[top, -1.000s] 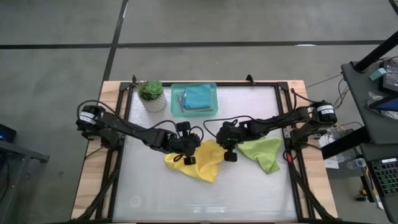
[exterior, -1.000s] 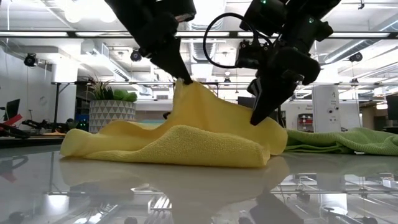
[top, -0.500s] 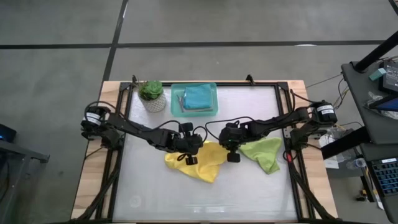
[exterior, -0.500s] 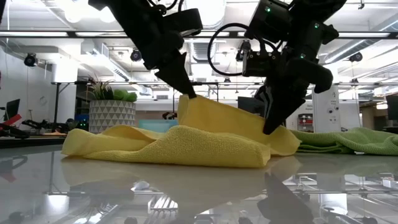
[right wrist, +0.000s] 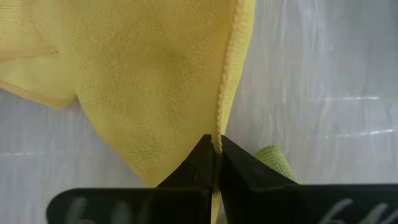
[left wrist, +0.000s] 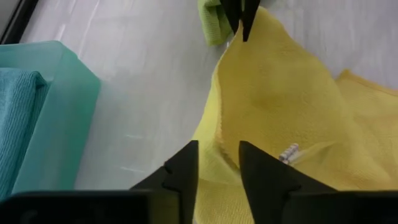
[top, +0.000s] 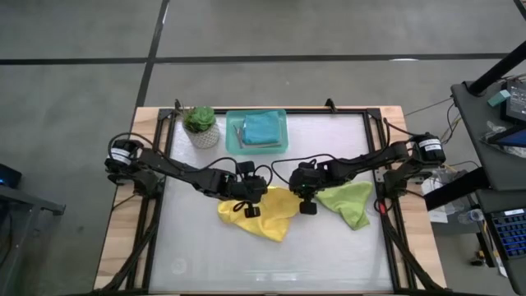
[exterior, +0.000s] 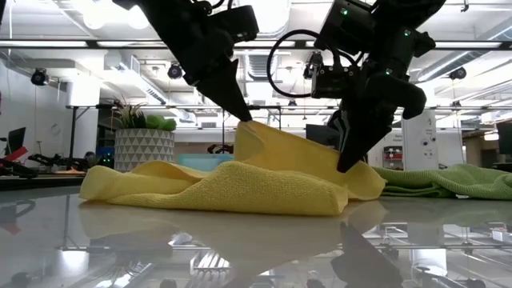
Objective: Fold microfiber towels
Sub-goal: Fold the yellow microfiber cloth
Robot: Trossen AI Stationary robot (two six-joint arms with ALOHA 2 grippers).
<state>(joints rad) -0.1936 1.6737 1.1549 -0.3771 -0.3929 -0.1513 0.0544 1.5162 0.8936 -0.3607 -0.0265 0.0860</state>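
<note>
A yellow towel [top: 267, 214] lies crumpled mid-table, one edge raised [exterior: 280, 140]. My left gripper [left wrist: 219, 168] is open, its fingers standing either side of that raised edge's left end [exterior: 242, 124]. My right gripper [right wrist: 216, 155] is shut on the same edge farther right. A lime green towel [top: 349, 201] lies flat just right of the yellow one. A teal-blue towel [top: 265, 127] rests folded in the teal tray [top: 232, 140]. My left gripper has the yellow towel's raised edge [left wrist: 219, 146] between its parted fingers; I cannot tell whether they touch it. My right gripper pinches the towel's hemmed edge [right wrist: 217, 130] between its two fingertips, slanting down from the table's right. The edge is held just above the table, and the rest of the towel lies on it.
A potted plant [top: 200, 125] stands at the far left, beside the tray. The table's near half [top: 271, 263] is bare white surface. Black frame rails [top: 164, 189] run along both sides of the table.
The yellow towel's raised edge has sunk a little and shifted toward the table's right. Its right end has spread closer to the green towel, with my right gripper lower on it.
</note>
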